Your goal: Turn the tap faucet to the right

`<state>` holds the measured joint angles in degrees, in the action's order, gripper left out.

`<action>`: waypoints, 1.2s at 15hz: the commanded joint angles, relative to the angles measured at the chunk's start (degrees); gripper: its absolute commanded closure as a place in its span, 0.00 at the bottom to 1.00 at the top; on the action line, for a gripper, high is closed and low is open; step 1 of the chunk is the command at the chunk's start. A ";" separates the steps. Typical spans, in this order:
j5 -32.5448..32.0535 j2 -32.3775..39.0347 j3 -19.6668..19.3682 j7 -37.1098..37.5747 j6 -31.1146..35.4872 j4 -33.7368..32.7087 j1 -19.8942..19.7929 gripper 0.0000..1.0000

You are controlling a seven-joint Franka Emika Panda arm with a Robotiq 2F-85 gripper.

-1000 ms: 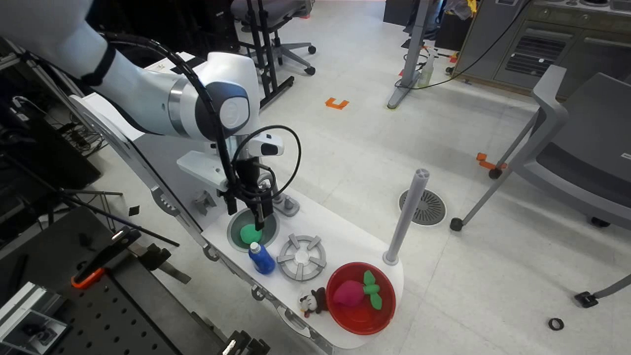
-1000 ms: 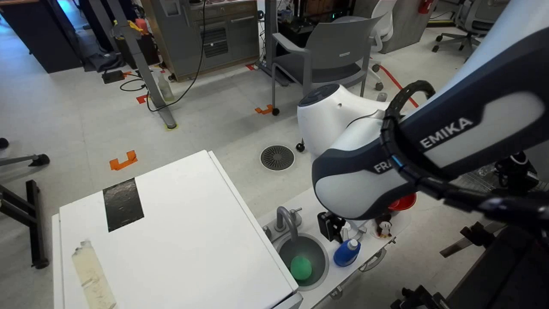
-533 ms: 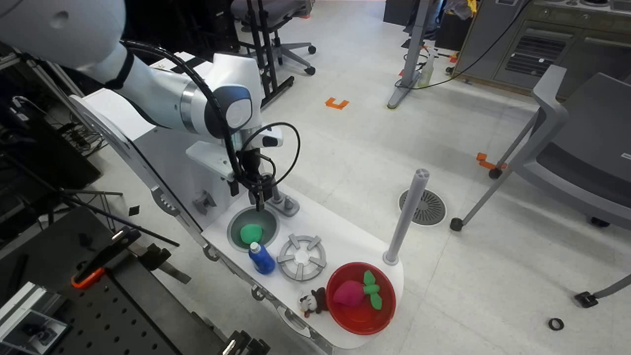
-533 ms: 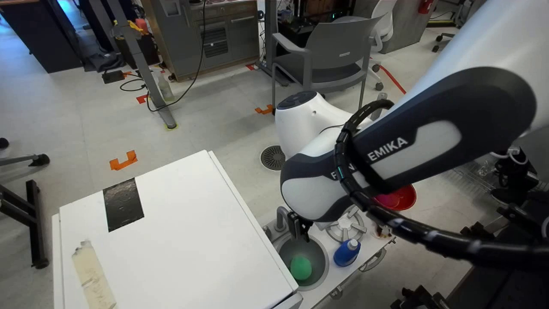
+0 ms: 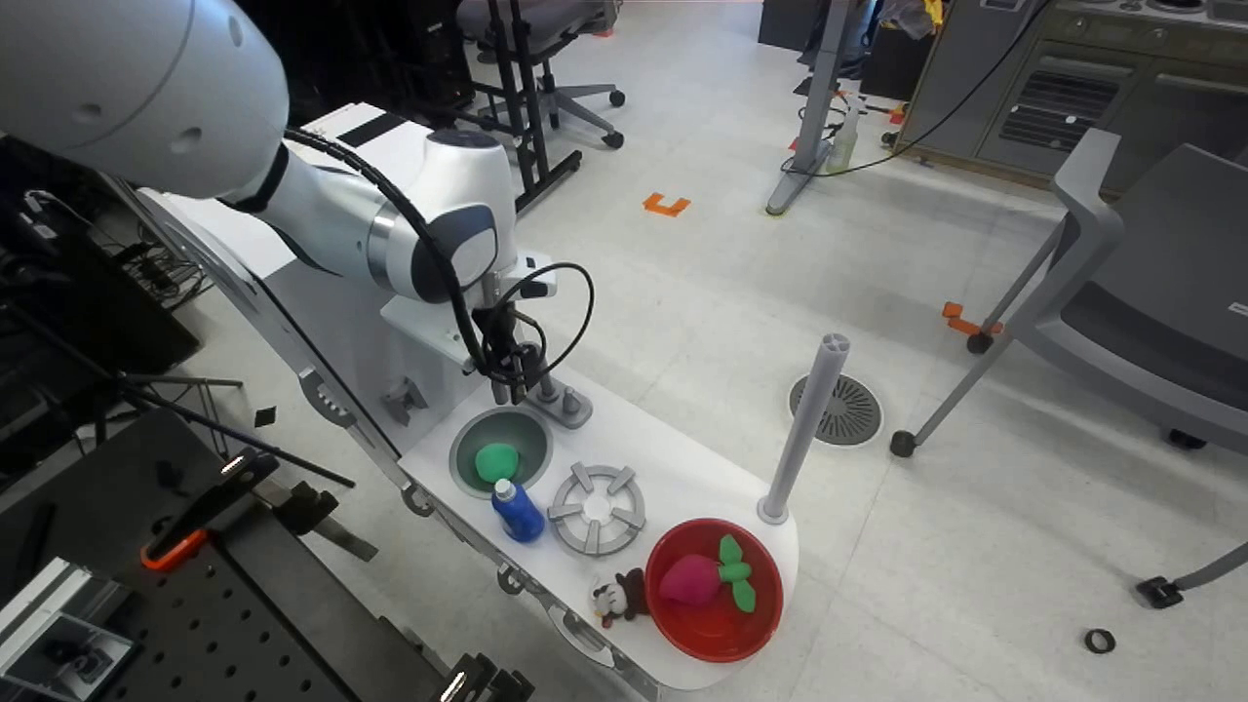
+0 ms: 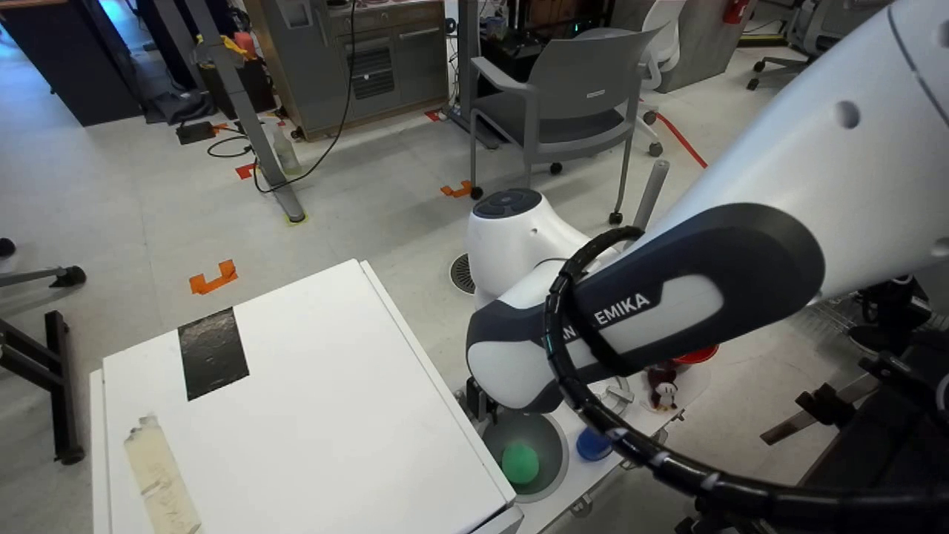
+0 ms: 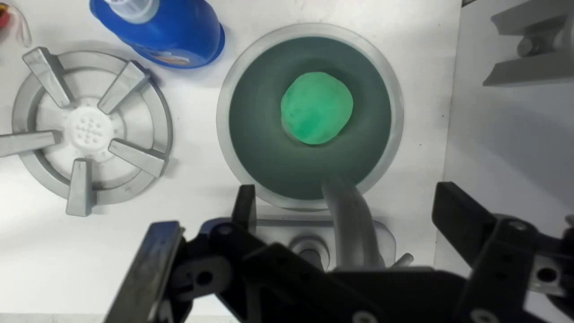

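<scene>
The tap faucet is silver-grey with a curved spout reaching over the sink's edge. In the wrist view its spout lies between the two spread fingers of my gripper, touching neither finger as far as I can see. A handle knob and a thin lever show on either side of the spout. In an exterior view the faucet's base shows beside the sink, while its spout is mostly hidden behind my gripper. In an exterior view my gripper covers most of the faucet. The gripper is open and holds nothing.
The round sink holds a green ball. A blue bottle and a grey burner stand beside it. A red bowl, a plush toy and a tall post are farther along. A white cabinet borders the sink.
My gripper has moved from above the sink and bottle side back to the faucet, toward the white cabinet. The objects on the counter have not visibly moved.
</scene>
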<state>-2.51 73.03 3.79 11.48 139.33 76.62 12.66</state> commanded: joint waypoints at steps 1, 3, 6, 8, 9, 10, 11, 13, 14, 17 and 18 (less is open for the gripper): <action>0.91 3.86 -0.06 -1.47 3.33 -4.35 0.12 0.00; 1.07 4.98 -0.32 -1.09 2.86 -5.34 0.03 0.00; 1.06 5.65 -0.72 -0.94 2.42 -5.55 -0.23 0.00; 0.64 5.15 -1.33 -1.18 3.33 -4.36 -0.38 0.00; -0.35 4.39 -1.59 -0.59 4.22 -3.18 -0.92 0.00; -0.41 4.26 -2.04 -0.32 4.15 -3.04 -1.02 0.00; -0.42 3.94 -2.89 0.17 3.72 -2.54 -1.26 0.00; -0.55 3.77 -4.44 0.67 3.66 -1.83 -1.60 0.00; -0.34 3.66 -4.95 1.09 3.16 -1.70 -1.81 0.00; -0.41 3.27 -7.98 3.14 2.72 -1.07 -2.33 0.00; -0.24 3.25 -9.12 3.92 2.27 -1.21 -2.59 0.00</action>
<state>-2.62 77.19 -2.51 13.20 141.91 74.13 10.87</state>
